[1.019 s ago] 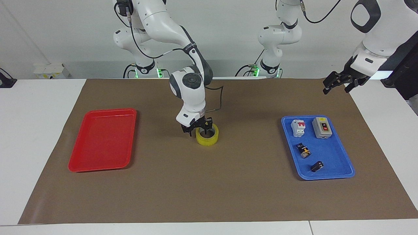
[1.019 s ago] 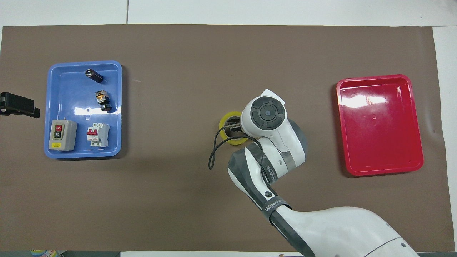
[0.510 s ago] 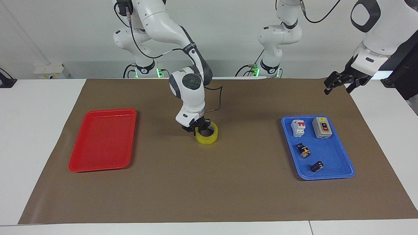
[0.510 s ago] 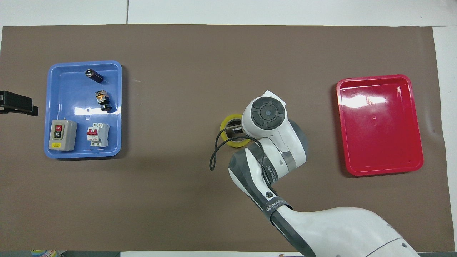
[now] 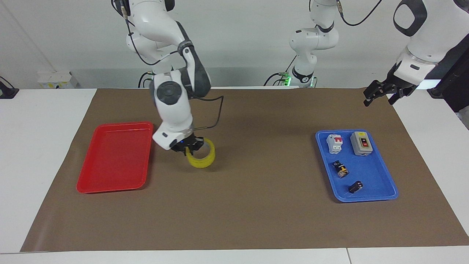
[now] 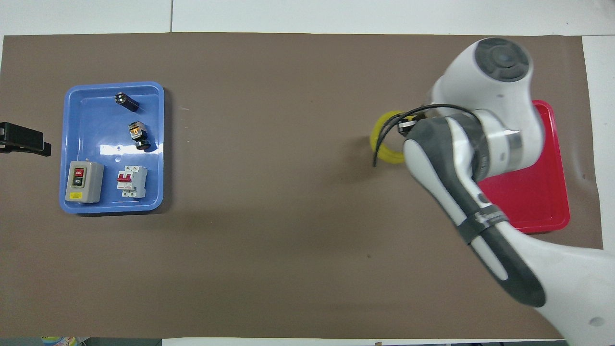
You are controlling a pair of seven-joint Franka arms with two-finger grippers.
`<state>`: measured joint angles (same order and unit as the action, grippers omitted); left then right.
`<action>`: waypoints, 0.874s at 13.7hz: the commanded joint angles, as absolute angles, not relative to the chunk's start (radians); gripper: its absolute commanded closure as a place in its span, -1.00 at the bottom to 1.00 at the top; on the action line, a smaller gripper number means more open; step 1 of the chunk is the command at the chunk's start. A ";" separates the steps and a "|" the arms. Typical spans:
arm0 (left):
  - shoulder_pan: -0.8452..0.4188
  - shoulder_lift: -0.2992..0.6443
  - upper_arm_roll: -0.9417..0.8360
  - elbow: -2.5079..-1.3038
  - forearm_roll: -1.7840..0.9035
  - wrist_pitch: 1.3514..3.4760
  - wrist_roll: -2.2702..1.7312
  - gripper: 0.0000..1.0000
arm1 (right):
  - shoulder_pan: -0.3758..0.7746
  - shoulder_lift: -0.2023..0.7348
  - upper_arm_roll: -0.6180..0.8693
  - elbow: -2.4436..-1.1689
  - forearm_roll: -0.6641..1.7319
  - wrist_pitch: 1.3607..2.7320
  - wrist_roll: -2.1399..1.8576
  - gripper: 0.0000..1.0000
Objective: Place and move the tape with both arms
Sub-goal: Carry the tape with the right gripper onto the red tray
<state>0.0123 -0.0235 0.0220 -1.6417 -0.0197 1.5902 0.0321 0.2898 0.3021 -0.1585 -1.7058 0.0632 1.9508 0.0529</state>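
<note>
**Item: tape.** Yellow translucent roll, pinched by its wall in the right gripper and carried tilted, its open ring turned partly sideways. It hangs low over the brown mat, which covers the desk, between the middle of the mat and the red tray. Whether its lowest edge clears the mat cannot be told.

**Item: right gripper.** Clamped on the tape's wall, one finger apparently inside the ring. In the overhead view the wrist hides it and only the roll's outer arc shows.

**Item: red tray.** Empty as far as seen. In the facing view it lies at about 9 o'clock from the tape, its long edge just beside the gripper; in the overhead view, at 3 o'clock. This is the governing relation: judged from here, a short sideways carry toward the right arm's end of the desk would bring the roll over the tray rim, so the right arm is clearly the nearer.

**Item: left gripper.** Fingers spread wide, holding nothing, waiting in the air over the middle of the mat's edge at the left arm's end.

**Item: blue tray.** Holds four small electrical parts.
</note>
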 commanded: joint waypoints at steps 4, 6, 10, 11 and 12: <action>0.018 -0.043 0.017 -1.660 0.000 1.597 0.041 -1.00 | -0.012 0.290 -0.141 -1.756 0.069 1.947 -0.335 1.00; 0.018 -0.043 0.017 -1.660 0.000 1.597 0.041 -1.00 | -0.058 0.272 -0.143 -1.810 0.071 1.971 -0.388 1.00; 0.018 -0.043 0.017 -1.660 0.000 1.597 0.041 -1.00 | -0.112 0.230 -0.143 -1.957 0.071 2.107 -0.471 1.00; 0.018 -0.043 0.017 -1.660 0.000 1.597 0.041 -1.00 | -0.117 0.226 -0.143 -1.976 0.071 2.121 -0.472 1.00; 0.018 -0.043 0.017 -1.660 0.000 1.597 0.041 -1.00 | -0.115 0.218 -0.143 -1.999 0.069 2.146 -0.472 1.00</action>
